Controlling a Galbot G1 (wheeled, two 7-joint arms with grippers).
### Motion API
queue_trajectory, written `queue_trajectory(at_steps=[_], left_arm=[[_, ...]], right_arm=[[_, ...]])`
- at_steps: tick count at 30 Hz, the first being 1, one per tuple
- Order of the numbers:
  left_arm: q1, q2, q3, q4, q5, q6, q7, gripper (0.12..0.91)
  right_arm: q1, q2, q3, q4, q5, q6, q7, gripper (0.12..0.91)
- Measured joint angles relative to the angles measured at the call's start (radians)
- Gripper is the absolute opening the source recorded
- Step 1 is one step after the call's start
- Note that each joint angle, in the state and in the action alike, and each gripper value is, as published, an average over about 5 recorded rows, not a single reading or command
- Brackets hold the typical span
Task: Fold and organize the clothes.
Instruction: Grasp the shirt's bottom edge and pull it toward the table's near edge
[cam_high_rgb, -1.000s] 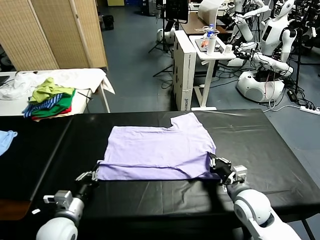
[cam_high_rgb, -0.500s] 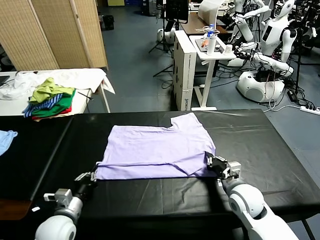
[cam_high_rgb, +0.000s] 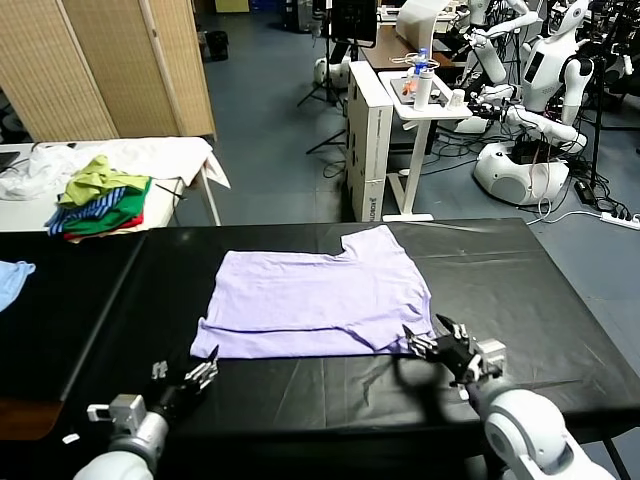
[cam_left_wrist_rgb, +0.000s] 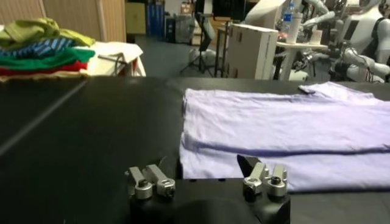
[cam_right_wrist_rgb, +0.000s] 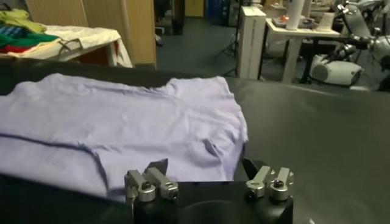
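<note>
No legible text, labels, brand marks, numbers or signs in any view. The lavender T-shirt (cam_high_rgb: 320, 303) shows a plain surface with no readable print. The white cabinet (cam_high_rgb: 370, 150) beyond the desk (cam_high_rgb: 560, 300) carries a small dark vertical marking low on its side panel, too small to read. The bottle (cam_high_rgb: 423, 75) on the white stand behind it has a label band, also unreadable. The garment pile (cam_high_rgb: 100, 205) and the folding screen (cam_high_rgb: 120, 60) bear no lettering.
</note>
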Motion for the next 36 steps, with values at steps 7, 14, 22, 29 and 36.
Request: queue_trajectory(at_steps=[7, 14, 22, 29, 36], left_arm=[[0.006, 0.003, -0.003, 0.003, -0.002, 0.000, 0.000, 0.841], [0.005, 0.004, -0.005, 0.015, -0.003, -0.003, 0.003, 0.434], [0.021, 0.005, -0.011, 0.011, 0.001, -0.003, 0.001, 0.147], [0.065, 0.024, -0.030, -0.022, 0.021, 0.008, -0.009, 0.145], [0.150, 0.030, -0.054, -0.075, 0.058, 0.024, -0.015, 0.145]], right_arm=[[-0.008, 0.007, -0.005, -0.007, -0.002, 0.001, 0.000, 0.623], [-0.008, 0.005, -0.010, -0.004, -0.005, 0.003, -0.001, 0.317], [-0.060, 0.003, 0.017, 0.044, 0.010, -0.037, 0.019, 0.139], [-0.147, -0.001, 0.062, 0.113, 0.033, -0.101, 0.024, 0.139], [-0.227, -0.019, 0.106, 0.170, 0.031, -0.151, 0.026, 0.139]])
